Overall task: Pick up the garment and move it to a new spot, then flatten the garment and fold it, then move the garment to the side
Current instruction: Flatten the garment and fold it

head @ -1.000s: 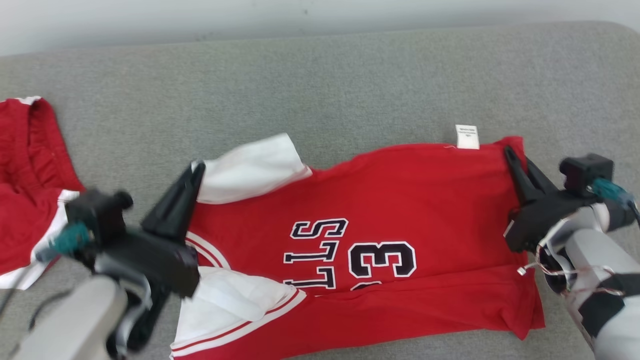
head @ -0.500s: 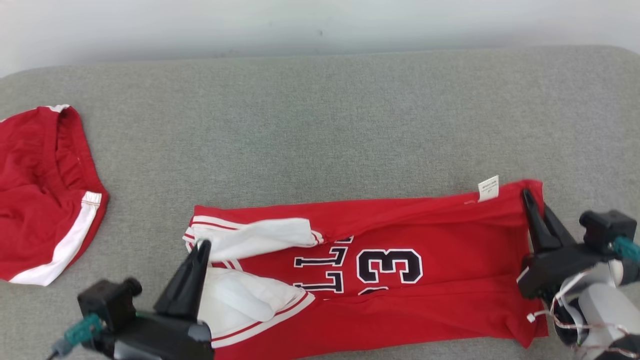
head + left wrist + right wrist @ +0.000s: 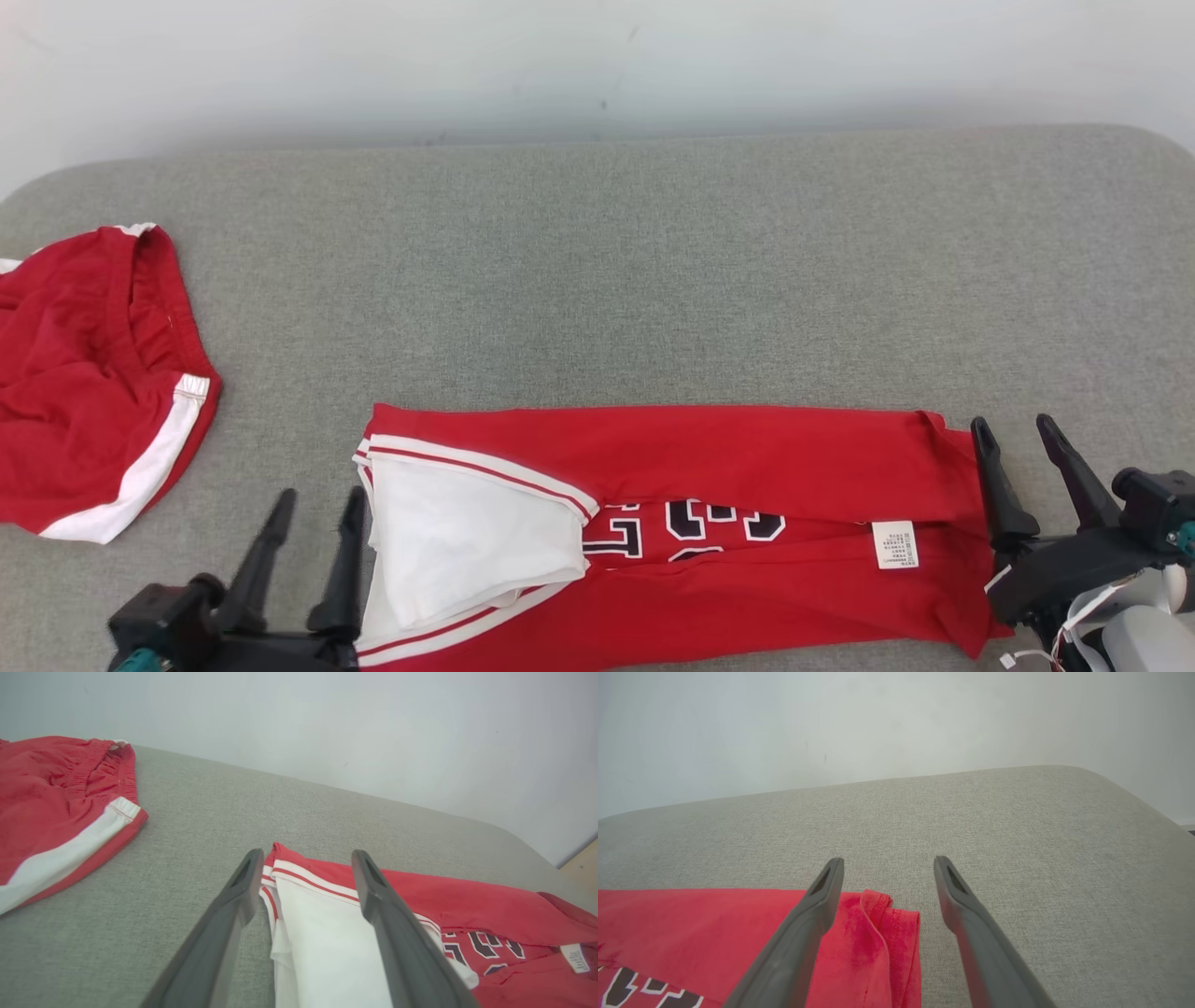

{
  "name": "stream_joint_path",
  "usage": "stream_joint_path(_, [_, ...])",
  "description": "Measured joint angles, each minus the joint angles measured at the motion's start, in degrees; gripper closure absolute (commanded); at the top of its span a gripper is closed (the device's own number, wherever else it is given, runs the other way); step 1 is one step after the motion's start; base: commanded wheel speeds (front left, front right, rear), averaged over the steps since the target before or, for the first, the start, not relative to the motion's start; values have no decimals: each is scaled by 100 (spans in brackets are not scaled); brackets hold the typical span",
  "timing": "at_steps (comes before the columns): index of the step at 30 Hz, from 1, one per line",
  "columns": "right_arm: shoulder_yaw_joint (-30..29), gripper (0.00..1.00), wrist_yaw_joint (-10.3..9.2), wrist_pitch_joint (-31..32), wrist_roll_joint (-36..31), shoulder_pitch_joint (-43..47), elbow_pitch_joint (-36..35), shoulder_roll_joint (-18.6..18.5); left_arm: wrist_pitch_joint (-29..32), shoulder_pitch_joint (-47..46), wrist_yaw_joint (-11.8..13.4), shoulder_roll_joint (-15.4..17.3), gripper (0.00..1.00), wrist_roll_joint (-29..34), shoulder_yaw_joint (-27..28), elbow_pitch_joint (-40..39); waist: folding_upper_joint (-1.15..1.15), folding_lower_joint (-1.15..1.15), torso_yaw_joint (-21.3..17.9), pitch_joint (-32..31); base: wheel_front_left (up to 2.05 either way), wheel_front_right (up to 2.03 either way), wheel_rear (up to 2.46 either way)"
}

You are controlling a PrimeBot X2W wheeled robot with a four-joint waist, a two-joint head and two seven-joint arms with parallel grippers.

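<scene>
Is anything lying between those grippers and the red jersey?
Nothing visible. The left gripper and right gripper, both open, stand at the ends of the folded red jersey on the grey padded surface. The red shorts lie apart, further left.

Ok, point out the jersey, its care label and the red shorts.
jersey (image 3: 747, 448), head view, folded-over red top panel.
care label (image 3: 895, 544), head view, middle of the white tag.
red shorts (image 3: 65, 373), head view, plain red fabric inside the waistband.
</scene>
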Motion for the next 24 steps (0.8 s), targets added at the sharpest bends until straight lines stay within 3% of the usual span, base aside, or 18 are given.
stream_joint_path(11, [98, 0, 0, -1, 315, 126, 538, 112, -1, 491, -9, -906, 0, 1887, 1645, -694, 0, 0, 71, -159, 0, 0, 0])
stream_joint_path(14, [164, 0, 0, 0, 431, 80, 856, 137, -1, 558, -146, -1062, 0, 2293, 1952, -773, 0, 0, 137, -151, 0, 0, 0])
stream_joint_path(18, [203, 0, 0, 58, 643, -91, 1408, 220, -1, 594, -380, -1302, 0, 2614, 2320, -765, 1, 0, 216, -134, 0, 0, 0])
stream_joint_path(24, [419, 0, 0, 183, 793, -322, 1959, 328, -1, 678, -624, -1475, 0, 2749, 2437, -590, 0, 0, 284, -146, 0, 0, 0])
